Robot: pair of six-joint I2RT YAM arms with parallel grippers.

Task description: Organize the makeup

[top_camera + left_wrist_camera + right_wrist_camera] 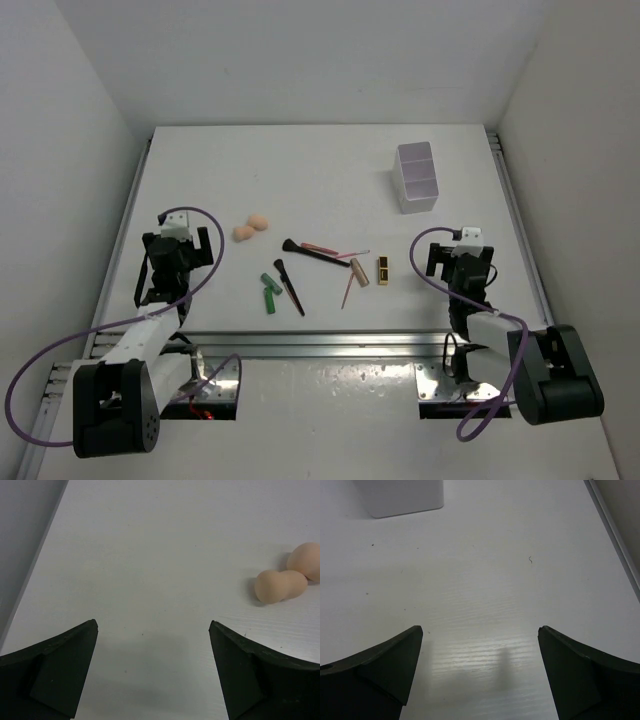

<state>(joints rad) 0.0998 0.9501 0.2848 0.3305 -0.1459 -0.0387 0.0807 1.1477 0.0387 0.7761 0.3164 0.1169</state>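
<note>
The makeup lies in the middle of the white table. Two peach sponges (251, 227) touch each other at the left; they also show in the left wrist view (280, 585). Two green tubes (270, 291), two black-handled brushes (291, 288), thin pink pencils (348, 285), a tan tube (359, 272) and a gold lipstick (382, 269) lie near the centre. My left gripper (185, 245) is open and empty, left of the sponges; its fingertips (87, 632) stand wide apart over bare table. My right gripper (460, 258) is open and empty, right of the lipstick.
A translucent white three-compartment box (416, 176) stands at the back right; its lower wall shows in the right wrist view (400, 497). A metal rail (320, 343) runs along the near edge. White walls close in the table on three sides.
</note>
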